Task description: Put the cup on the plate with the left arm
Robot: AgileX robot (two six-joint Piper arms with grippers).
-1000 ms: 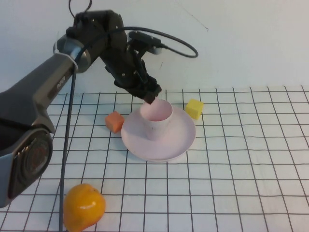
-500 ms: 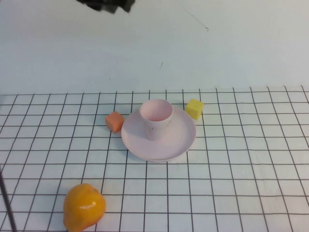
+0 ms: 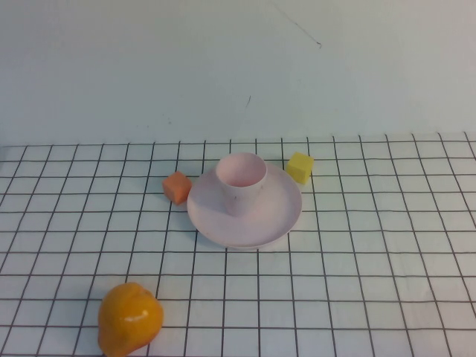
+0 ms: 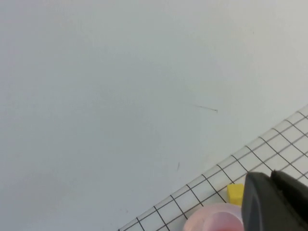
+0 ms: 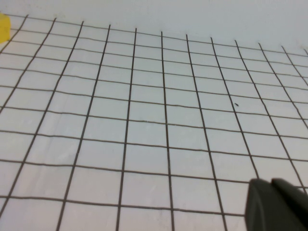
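Note:
The pale pink cup [image 3: 240,178] stands upright on the pale pink plate [image 3: 277,220], toward the plate's back half. Neither arm shows in the high view. In the left wrist view my left gripper [image 4: 270,179] hangs empty above the scene with its two dark fingers pressed together, and the cup's rim [image 4: 211,220] shows below it. In the right wrist view my right gripper [image 5: 271,184] has its fingers together, empty, over bare grid cloth.
An orange cube [image 3: 177,187] lies just left of the plate. A yellow cube [image 3: 300,166] sits at the plate's back right; it also shows in the left wrist view [image 4: 234,193]. An orange fruit [image 3: 129,318] lies at the front left. A white wall rises behind.
My left arm was at the cup's rim a second ago; it has lifted up and left the high view. The cup stays standing on the plate.

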